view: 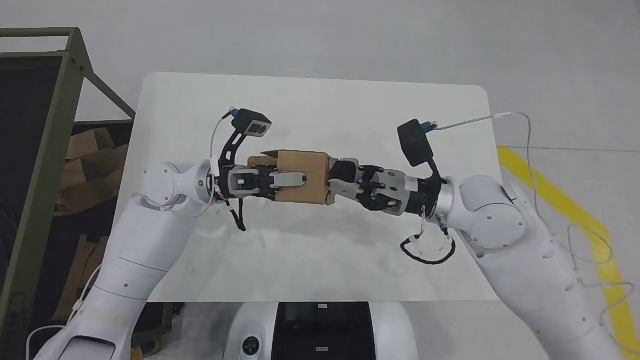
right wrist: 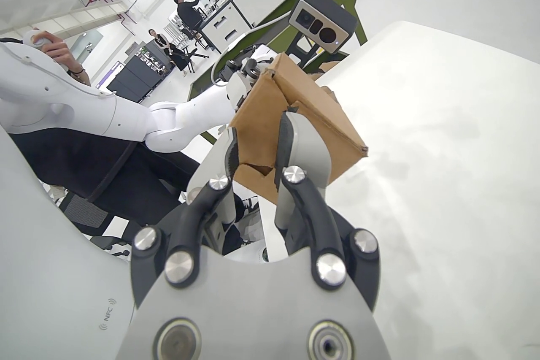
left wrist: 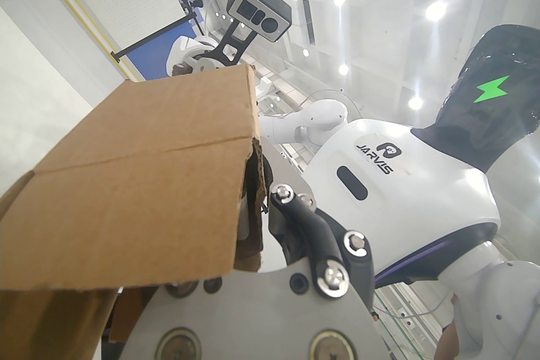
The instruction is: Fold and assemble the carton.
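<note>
Left of the white table (view: 200,110) stands the green rack (view: 60,70), cardboard piled inside. Over the table's left half, your left gripper (view: 283,178) is clamped on one end of the carton (view: 305,172). The brown carton sits over the table's middle, slung between both arms. Towards the table's right, your right gripper (view: 338,180) has its fingers (right wrist: 295,142) pinched on the other end.

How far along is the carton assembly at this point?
Done: the carton is opened into a box shape, held over the table. In hand: the left gripper and right gripper grip its opposite ends. Left: an end flap by the left gripper stands loose and ragged, so the ends likely need tucking shut.
</note>
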